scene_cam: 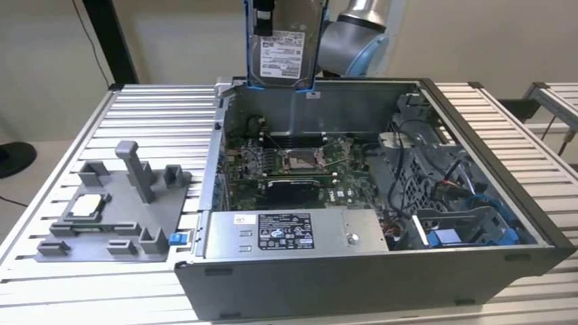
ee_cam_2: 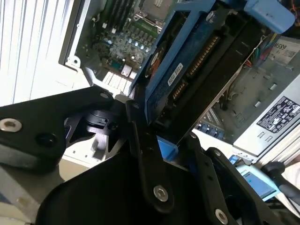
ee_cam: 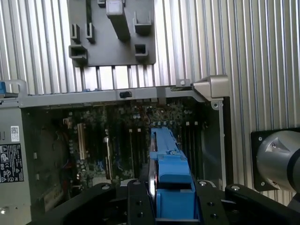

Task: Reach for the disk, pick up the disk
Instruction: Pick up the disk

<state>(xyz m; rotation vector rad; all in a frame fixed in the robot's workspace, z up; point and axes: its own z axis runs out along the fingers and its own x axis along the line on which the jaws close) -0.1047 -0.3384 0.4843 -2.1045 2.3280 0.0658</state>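
Sitting at the exterior view's left on the slatted table (scene_cam: 153, 108) is a grey fixture (scene_cam: 118, 210) carrying a small chip (scene_cam: 88, 206), well apart from the work. Next comes the open case (scene_cam: 361, 284), and above its back wall hangs the disk (scene_cam: 284, 57), upright with its long axis vertical and clear of the motherboard (scene_cam: 298, 162). In the first wrist view the gripper (ee_cam: 174, 199) pinches it, black fingers (ee_cam: 140, 201) pressed on the blue bracket's two edges. Farther right, cables (scene_cam: 451, 183) and a blue cage (scene_cam: 461, 230) lie low inside, nothing touching the disk.
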